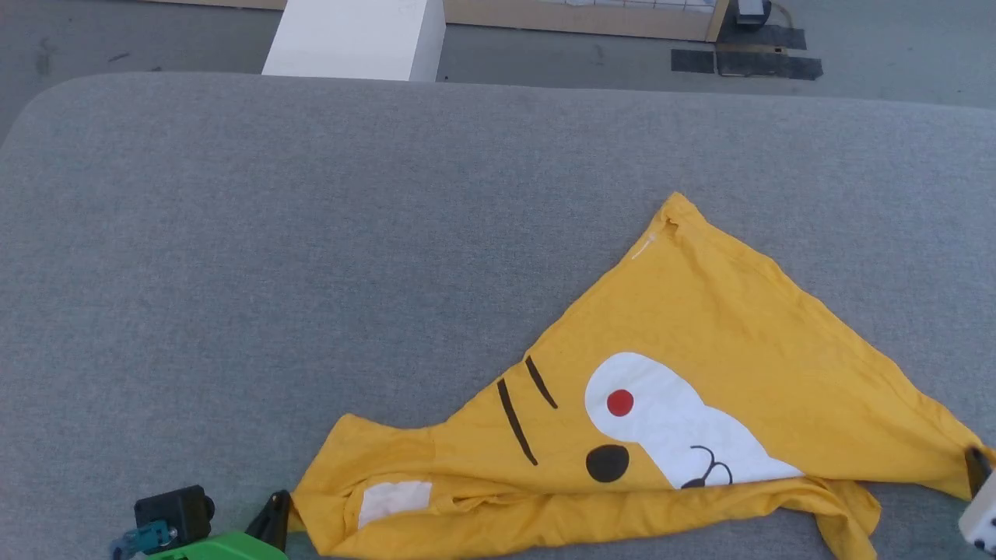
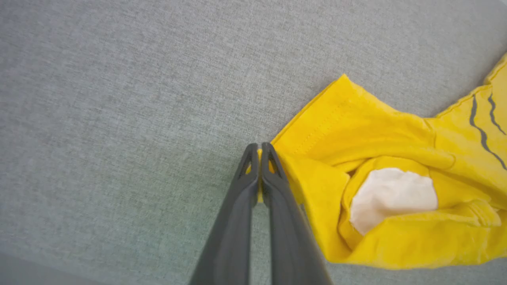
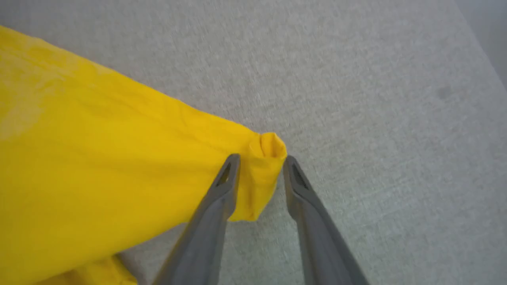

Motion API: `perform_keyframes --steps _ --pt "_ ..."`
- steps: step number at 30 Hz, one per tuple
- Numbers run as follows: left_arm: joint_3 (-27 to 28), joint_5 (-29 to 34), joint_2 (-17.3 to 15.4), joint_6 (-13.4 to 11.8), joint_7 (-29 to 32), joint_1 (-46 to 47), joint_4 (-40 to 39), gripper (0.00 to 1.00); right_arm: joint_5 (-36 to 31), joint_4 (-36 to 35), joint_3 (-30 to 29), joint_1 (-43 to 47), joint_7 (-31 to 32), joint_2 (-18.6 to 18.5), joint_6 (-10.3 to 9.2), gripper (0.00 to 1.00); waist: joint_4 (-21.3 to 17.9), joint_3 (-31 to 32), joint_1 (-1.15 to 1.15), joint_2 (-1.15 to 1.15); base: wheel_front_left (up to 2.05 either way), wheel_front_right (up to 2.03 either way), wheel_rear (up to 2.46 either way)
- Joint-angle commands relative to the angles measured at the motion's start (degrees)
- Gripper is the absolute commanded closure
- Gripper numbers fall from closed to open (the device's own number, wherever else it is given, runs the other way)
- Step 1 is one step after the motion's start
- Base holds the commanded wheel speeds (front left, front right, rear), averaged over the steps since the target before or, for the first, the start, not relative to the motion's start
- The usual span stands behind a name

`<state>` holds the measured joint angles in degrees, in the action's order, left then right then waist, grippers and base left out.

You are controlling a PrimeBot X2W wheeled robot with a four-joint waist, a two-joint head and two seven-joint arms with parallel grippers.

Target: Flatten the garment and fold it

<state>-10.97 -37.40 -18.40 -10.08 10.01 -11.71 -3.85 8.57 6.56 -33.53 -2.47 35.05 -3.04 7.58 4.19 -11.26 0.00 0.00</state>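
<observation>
Garment (image 1: 685, 334), yellow, rumpled triangle: left claw (image 2: 259, 146) pinches it, right claw (image 3: 263, 157) parted.

No text can be read here. On the bright yellow short-sleeved cotton T-shirt (image 1: 700, 327), a tiny line of white print (image 1: 645, 247) sits well beyond the printed red dot (image 1: 620, 402), near the farthest corner, too small to make out. Left of the red dot and nearer, a white patch (image 1: 394, 500) shows no legible lettering.
</observation>
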Motion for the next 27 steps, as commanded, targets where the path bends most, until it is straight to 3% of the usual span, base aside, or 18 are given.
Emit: perform_keyframes --steps 1,8,15,20,27 --pt "-0.19 -0.04 -0.51 -0.09 0.25 -0.12 -0.17 1.0 -0.36 -1.54 1.07 -0.57 -3.05 0.15 -0.09 0.0 0.29 0.14 0.0 0.0 0.0 0.0 0.0" --pt "-0.78 -0.15 -0.43 0.17 0.45 0.63 -0.17 1.0 -2.19 -6.42 11.49 -7.06 -21.88 -0.17 -0.09 0.0 1.78 -0.17 0.0 0.0 0.0 0.0 0.0" --pt "-1.34 -0.2 -0.34 0.98 0.12 2.45 0.36 1.0 -2.12 1.28 28.58 -17.57 -31.76 -8.41 -0.09 0.0 3.91 -2.51 0.0 0.0 0.0 0.0 0.0" --pt "-2.11 -0.29 0.41 1.74 -0.45 4.31 1.1 1.0 0.24 11.67 36.84 -26.7 -28.17 -12.3 -0.09 0.0 6.24 -4.95 0.0 0.0 0.0 0.0 0.0" --pt "-3.38 -0.32 1.76 2.72 -1.45 6.65 3.06 1.0 1.87 24.41 41.08 -37.71 -12.64 -13.36 -0.09 0.0 9.44 -8.13 0.0 0.0 0.0 0.0 0.0"
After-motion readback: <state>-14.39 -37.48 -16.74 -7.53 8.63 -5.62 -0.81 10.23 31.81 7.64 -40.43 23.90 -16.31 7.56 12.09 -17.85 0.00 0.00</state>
